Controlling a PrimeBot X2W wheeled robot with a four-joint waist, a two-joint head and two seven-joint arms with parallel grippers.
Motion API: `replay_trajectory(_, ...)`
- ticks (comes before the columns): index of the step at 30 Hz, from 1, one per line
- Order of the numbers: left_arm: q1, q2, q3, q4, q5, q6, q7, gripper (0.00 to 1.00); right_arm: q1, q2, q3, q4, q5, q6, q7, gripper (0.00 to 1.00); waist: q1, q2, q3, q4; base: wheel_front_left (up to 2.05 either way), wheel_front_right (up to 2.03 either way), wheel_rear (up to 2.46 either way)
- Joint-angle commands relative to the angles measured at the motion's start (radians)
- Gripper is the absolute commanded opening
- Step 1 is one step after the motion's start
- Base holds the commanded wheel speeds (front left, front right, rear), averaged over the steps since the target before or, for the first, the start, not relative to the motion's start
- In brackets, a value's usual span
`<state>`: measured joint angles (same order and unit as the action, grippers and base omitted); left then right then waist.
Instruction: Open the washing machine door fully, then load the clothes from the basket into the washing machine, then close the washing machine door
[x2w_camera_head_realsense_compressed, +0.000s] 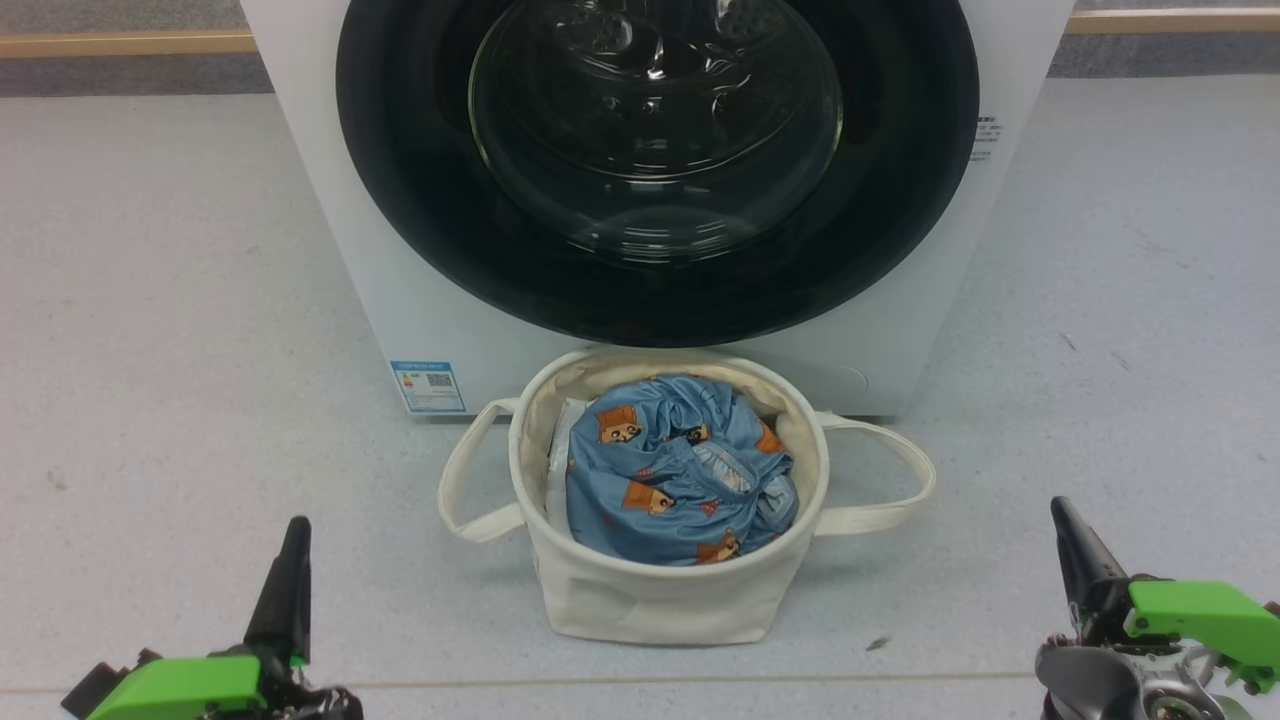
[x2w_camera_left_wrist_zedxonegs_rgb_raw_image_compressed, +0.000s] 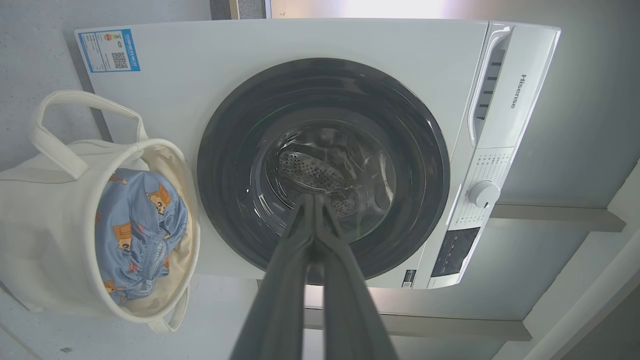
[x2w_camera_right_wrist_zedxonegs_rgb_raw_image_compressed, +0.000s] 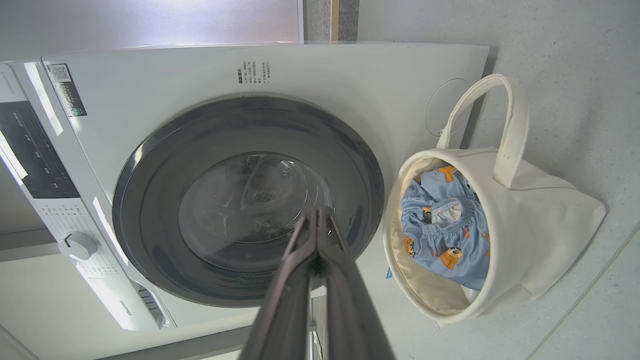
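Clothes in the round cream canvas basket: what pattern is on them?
Soft blue clothes printed with small orange-brown bears; clearest in head view.

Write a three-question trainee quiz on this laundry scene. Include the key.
1. Fill in: the left tool and the right tool are both ____ (open/shut).
2. True or false: the washing machine door is shut.
3. The clothes are: A draped over the door; B in the basket; C held by the right tool.

Key: 1 shut; 2 true; 3 B.
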<state>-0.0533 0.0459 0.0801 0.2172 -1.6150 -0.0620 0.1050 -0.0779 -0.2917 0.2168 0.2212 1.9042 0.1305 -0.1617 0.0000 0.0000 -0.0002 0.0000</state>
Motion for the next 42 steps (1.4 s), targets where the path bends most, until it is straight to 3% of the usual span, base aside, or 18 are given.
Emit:
replay_trajectory(1,-0.051,0.005,0.034,-0.038,0.006,-0.008,0.007,0.0,-0.044,-0.026,0.016,-0.034,0.006,0.0,-0.009,0.0,0.0,0.0,0.0,0.0,0.0,0.0,0.0)
replay_trajectory(42,-0.051,0.005,0.035,-0.038,0.006,-0.008,0.007,0.0,-0.044,-0.026,0.016,-0.034,0.006,0.0,-0.009,0.0,0.0,0.0,0.0,0.0,0.0,0.0,0.0)
